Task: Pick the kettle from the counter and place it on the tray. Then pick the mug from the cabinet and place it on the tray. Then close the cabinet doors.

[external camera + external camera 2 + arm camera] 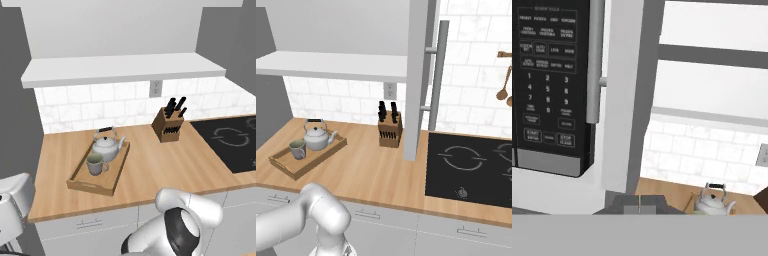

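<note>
In the base views the mug is seen on the tray, just in front of the kettle, on the counter. An open cabinet door and a microwave are shown close up in the hand view. The jaws' state cannot be told.

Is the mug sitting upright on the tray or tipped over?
Upright: the mug stands on the tray, open rim facing up, beside the kettle.

Kettle and mug sit on the tray.
</note>
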Tool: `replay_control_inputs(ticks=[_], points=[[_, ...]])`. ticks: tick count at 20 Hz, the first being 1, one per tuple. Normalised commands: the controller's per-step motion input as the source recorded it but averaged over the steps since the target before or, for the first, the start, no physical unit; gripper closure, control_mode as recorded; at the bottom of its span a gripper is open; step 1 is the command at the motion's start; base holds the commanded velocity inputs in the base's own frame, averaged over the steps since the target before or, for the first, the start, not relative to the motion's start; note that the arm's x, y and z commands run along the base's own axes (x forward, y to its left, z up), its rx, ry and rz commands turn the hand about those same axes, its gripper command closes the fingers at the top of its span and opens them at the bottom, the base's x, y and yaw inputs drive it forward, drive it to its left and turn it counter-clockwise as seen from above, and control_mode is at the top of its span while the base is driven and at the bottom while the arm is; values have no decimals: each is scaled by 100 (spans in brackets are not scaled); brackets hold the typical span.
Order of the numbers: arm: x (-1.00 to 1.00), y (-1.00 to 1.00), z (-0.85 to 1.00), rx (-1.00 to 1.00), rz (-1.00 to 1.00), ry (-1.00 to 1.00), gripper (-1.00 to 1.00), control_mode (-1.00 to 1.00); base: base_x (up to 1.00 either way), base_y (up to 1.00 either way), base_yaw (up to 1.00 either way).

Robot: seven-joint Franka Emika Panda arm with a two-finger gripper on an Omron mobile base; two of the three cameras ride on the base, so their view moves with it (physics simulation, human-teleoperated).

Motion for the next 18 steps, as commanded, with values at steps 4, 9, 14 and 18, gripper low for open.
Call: replay_control_inputs(ticks=[4, 9, 14, 18], points=[[0, 19, 2, 0, -4, -4, 100, -100, 0, 0, 0], [0, 22, 14, 0, -5, -5, 100, -100, 0, 0, 0], [0, 32, 3, 0, -5, -4, 100, -100, 0, 0, 0], [0, 36, 0, 0, -5, -3, 100, -100, 0, 0, 0]])
